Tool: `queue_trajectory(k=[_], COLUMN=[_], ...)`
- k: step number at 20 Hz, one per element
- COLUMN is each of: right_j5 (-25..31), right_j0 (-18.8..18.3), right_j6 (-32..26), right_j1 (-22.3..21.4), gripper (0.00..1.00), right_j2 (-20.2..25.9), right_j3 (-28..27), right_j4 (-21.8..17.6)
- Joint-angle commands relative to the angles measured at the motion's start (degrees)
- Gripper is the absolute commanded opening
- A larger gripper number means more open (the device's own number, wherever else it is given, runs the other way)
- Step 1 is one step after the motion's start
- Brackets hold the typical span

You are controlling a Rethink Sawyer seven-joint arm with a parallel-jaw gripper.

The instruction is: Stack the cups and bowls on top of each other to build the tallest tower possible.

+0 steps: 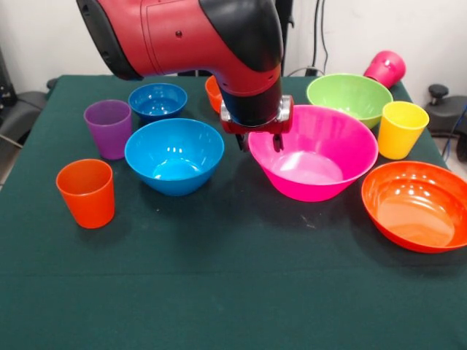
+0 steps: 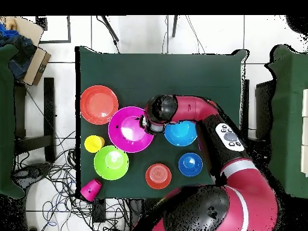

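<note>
My gripper (image 1: 258, 140) hangs open over the left rim of the very large pink bowl (image 1: 321, 157) (image 2: 129, 129), one finger outside the rim and one inside; nothing is held. Just to its left sits the medium blue bowl (image 1: 174, 154) (image 2: 180, 133). Behind that stands the small blue bowl (image 1: 157, 100) (image 2: 190, 163), and the small orange bowl (image 1: 212, 93) (image 2: 158, 175) is mostly hidden by the arm. The purple cup (image 1: 109, 127) and orange cup (image 1: 86, 192) stand upright at the left. At the right are the lime green bowl (image 1: 349, 96) (image 2: 110, 162), yellow cup (image 1: 401, 129) (image 2: 94, 144) and large orange bowl (image 1: 416, 204) (image 2: 99, 104).
A magenta cup (image 1: 385, 68) (image 2: 91, 189) lies on its side at the far right corner of the green table (image 1: 219, 292). All bowls sit upright and separate, none stacked. In the overhead view the arm covers the purple and orange cups.
</note>
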Motion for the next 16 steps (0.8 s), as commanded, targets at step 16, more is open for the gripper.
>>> queue_trajectory(k=[16], right_j5=[-6.02], right_j0=[2.97], right_j6=[-1.92], right_j1=[-0.62], gripper=[1.0], right_j2=[-2.08], right_j3=[3.81], right_j4=[-4.82])
